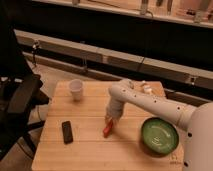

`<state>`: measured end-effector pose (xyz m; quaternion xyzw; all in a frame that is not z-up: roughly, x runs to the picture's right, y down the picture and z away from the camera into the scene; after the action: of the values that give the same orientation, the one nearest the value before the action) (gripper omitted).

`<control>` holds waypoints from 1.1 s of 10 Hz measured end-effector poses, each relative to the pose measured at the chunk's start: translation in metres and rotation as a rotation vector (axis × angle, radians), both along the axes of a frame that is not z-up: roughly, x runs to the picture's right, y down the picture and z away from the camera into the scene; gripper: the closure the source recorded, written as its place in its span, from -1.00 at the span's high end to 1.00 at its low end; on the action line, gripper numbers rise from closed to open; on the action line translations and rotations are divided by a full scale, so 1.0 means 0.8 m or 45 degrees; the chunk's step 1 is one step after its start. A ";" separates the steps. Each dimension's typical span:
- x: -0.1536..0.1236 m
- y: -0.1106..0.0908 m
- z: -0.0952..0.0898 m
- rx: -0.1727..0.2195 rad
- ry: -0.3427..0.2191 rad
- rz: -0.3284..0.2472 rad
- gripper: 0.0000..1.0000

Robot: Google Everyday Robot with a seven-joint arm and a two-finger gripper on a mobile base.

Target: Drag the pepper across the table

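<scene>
The pepper point(107, 130) is a small red-orange tapered object lying on the light wooden table point(85, 150), near the middle. My gripper point(110, 119) hangs down from the white arm point(150, 102) and sits right at the pepper's upper end, touching or nearly touching it. The arm reaches in from the lower right.
A flat black phone point(67, 131) lies left of the pepper. A white paper cup point(75, 89) stands at the table's back left. A green bowl point(159, 135) sits at the right. A dark chair point(20, 95) stands left of the table. Small white objects point(146, 89) lie at the back edge.
</scene>
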<state>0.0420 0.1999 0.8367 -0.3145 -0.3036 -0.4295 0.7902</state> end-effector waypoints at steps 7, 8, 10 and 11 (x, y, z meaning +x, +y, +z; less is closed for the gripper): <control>0.009 -0.015 0.006 0.013 -0.003 0.039 -1.00; 0.011 -0.018 0.007 0.015 -0.002 0.045 -1.00; 0.017 -0.023 0.008 0.018 0.002 0.058 -1.00; 0.018 -0.025 0.009 0.018 0.002 0.064 -1.00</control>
<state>0.0564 0.1800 0.8442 -0.3013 -0.3079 -0.4114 0.8032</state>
